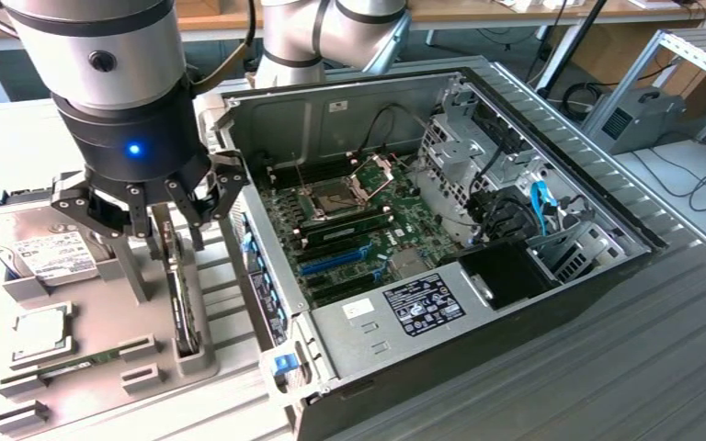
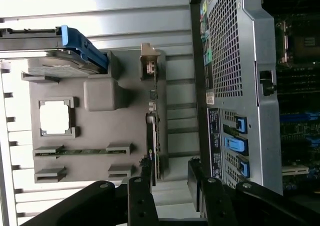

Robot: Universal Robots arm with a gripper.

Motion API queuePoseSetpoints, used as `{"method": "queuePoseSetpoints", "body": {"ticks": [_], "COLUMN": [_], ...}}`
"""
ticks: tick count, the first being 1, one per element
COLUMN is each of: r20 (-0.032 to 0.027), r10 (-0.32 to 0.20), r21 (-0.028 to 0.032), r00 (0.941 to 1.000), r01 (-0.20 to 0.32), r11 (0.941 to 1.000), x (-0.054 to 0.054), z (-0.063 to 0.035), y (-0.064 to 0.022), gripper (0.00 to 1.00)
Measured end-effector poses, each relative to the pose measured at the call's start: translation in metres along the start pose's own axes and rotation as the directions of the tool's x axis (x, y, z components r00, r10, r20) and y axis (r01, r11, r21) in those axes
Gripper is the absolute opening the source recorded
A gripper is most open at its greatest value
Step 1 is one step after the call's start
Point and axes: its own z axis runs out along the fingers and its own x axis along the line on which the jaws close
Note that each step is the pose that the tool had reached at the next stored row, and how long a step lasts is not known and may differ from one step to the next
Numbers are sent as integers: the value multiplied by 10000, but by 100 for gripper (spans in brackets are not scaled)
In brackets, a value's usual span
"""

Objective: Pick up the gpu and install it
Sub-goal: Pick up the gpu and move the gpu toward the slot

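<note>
The thin, flat black expansion card, the gpu (image 1: 180,294), stands on edge in a slot of the grey plastic holder tray (image 1: 96,317), just beside the open metal computer case (image 1: 316,115). The black-fingered gripper (image 1: 169,225) hangs over the card's upper end with jaws spread wide, gripping nothing. A silver hard drive (image 1: 47,253) sits in the tray nearby.

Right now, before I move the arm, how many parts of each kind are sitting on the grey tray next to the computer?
hard drive: 1
processor chip: 1
memory stick: 1
gpu card: 1
Total: 4
</note>
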Motion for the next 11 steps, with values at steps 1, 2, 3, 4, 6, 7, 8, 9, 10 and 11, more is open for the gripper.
{"method": "queuePoseSetpoints", "body": {"ticks": [1,2,3,4,6,7,8,9,10,11], "r20": [0,0,0,0,-1,0,0,0,0,0], "r10": [0,0,1,0,0,-1,0,0,0,0], "r21": [-1,0,0,0,0,0,0,0,0,0], "r00": [10000,10000,10000,10000,10000,10000,10000,10000,10000,10000], "r01": [0,0,-1,0,0,1,0,0,0,0], "r11": [10000,10000,10000,10000,10000,10000,10000,10000,10000,10000], "x": [1,2,3,4,5,5,5,6,6,6], "z": [25,49,79,116,173,178,182,185,188,192], "y": [-1,-2,-2,-4,-6,-6,-6,-6,-6,-6], "gripper": [42,42,42,42,42,42,42,42,42,42]}}
